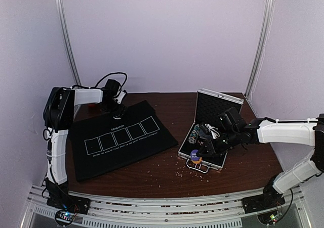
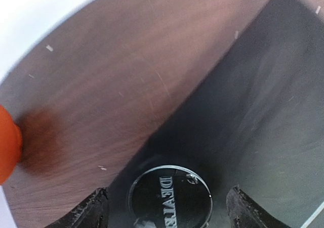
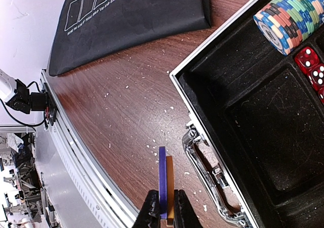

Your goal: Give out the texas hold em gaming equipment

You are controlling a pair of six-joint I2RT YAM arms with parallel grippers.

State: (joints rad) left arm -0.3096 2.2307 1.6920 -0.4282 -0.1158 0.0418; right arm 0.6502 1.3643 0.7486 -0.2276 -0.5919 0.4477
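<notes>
Plainly, the left hand (image 2: 168, 214) was spread wide at about 10 o'clock on the surface (image 1: 167, 173). Its fingers (image 2: 95, 209) stood either side of a dark dealer disc (image 2: 169, 193) without touching it. That disc lay flat on the black mat (image 1: 115, 153), close to the middle of the mat's far edge. A blurred orange object (image 2: 6, 143) sat on the bare wood at 9 o'clock in the left wrist view, well apart from the disc.

The right hand (image 3: 166, 214) was pressed together on two discs held edge-on and face to face: a purple disc (image 3: 162, 180) and an orange disc (image 3: 170, 185). They hung over the wood just beside the handle (image 3: 205, 172) of the open case (image 3: 253, 111), which stood at about 3 o'clock on the surface. Inside the case, a row of striped poker chips (image 3: 291, 15) lay on its side at 1 o'clock in the right wrist view, with red dice (image 3: 310, 61) just beside it.
</notes>
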